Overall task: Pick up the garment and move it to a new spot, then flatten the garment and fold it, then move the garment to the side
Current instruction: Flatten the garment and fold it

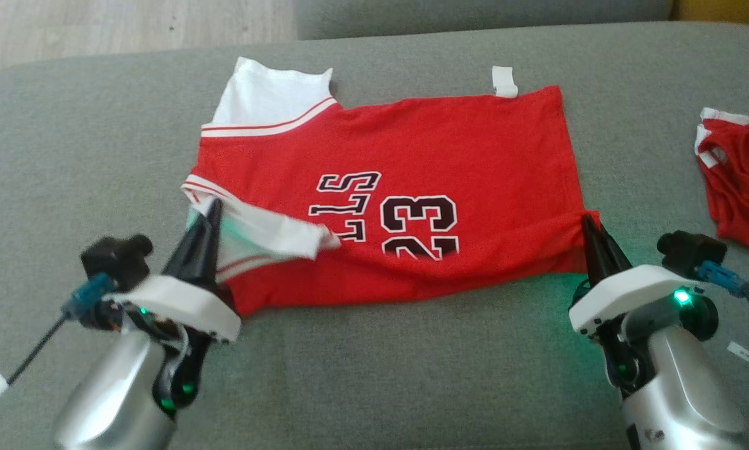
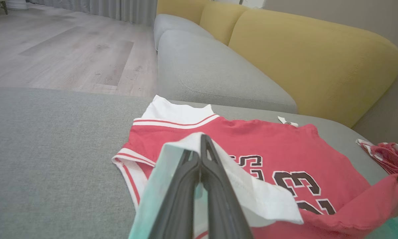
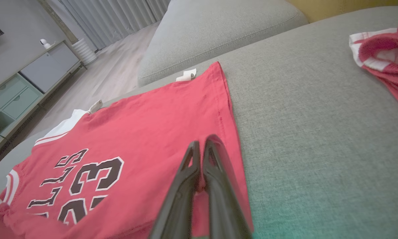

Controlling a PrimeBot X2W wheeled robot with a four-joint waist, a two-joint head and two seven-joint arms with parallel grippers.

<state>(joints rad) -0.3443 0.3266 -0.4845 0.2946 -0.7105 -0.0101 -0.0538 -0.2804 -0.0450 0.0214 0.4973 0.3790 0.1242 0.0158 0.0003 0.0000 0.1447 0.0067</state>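
red jersey (image 1: 412, 156) lies flat mid grey cushion (image 1: 68, 125), print up. both grippers are clenched on its near edge: left gripper (image 1: 214, 206) pinches the white sleeve (image 1: 268, 234), right gripper (image 1: 587, 222) the near-right hem corner (image 1: 562, 250), likely to let that edge go now, partly over the print. count: two grippers, one jersey, one other red garment (image 1: 740, 181) at right.
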